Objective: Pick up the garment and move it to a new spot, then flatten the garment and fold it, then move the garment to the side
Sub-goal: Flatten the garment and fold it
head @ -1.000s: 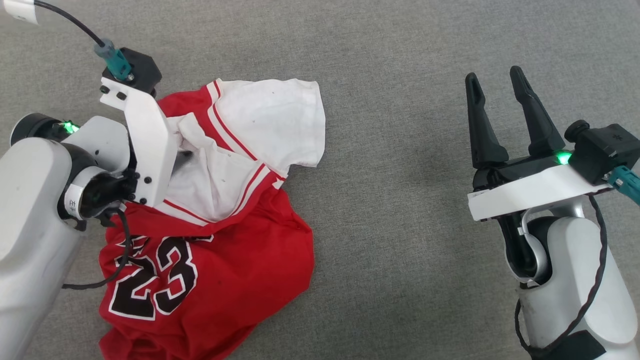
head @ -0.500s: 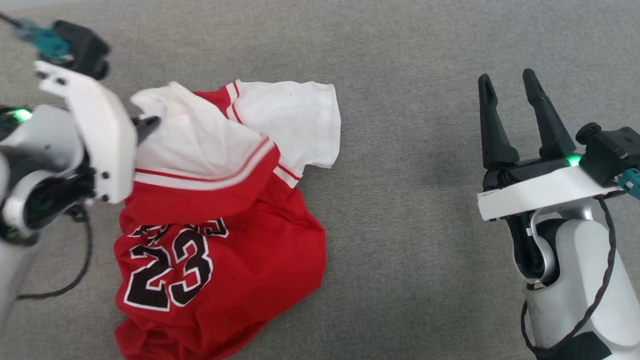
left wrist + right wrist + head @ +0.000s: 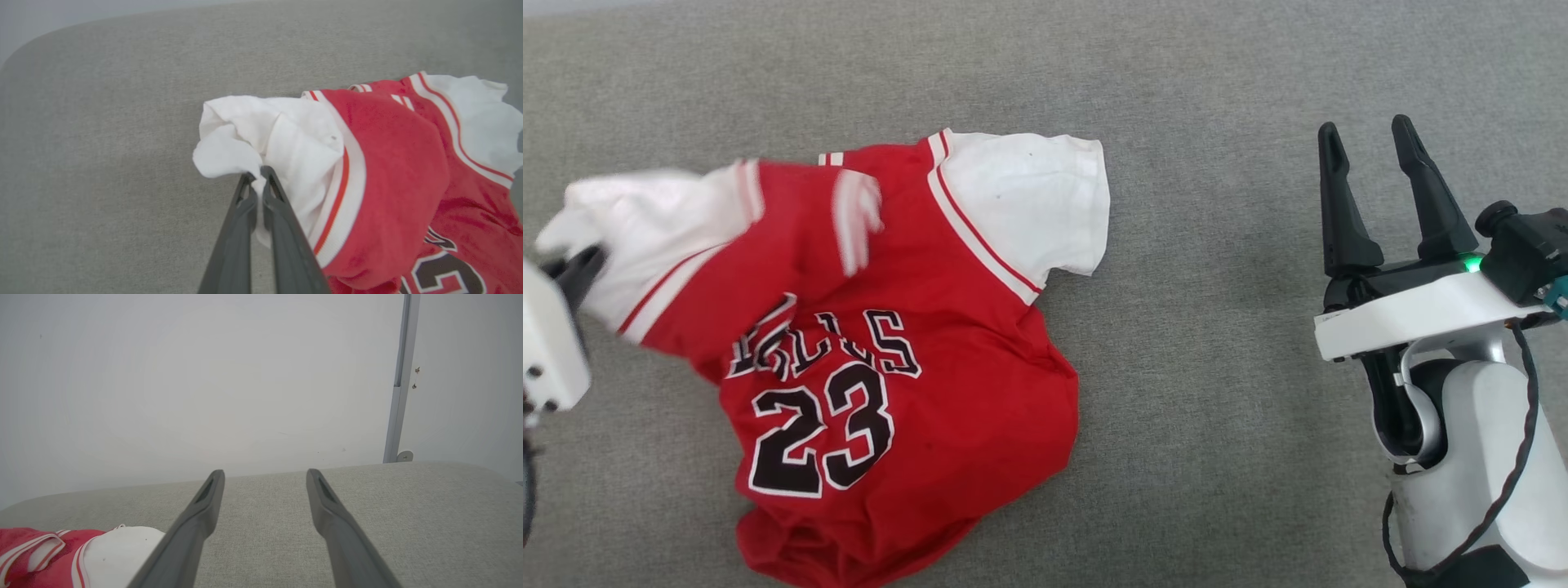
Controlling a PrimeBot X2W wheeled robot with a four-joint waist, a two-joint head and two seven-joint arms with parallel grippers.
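The garment (image 3: 915, 343) is a red jersey with white sleeves and a black "23", lying crumpled on the grey fabric surface with its print facing up. My left gripper (image 3: 256, 176) is shut on the white left sleeve (image 3: 253, 139), pulling it out to the head view's left edge, where the fingers (image 3: 574, 273) show blurred. The other white sleeve (image 3: 1029, 204) lies flat at the upper right of the shirt. My right gripper (image 3: 1372, 155) stands open with nothing between its fingers, well to the right of the garment (image 3: 61, 555).
The grey upholstered surface (image 3: 1217, 327) stretches all around the shirt. In the right wrist view a pale wall (image 3: 204, 375) with a vertical strip (image 3: 400, 384) rises behind its far edge.
My left gripper closed on the white sleeve and dragged it out to the left, unfolding the shirt's top so the lettering shows. The camera shifted a little. The right arm stayed put.
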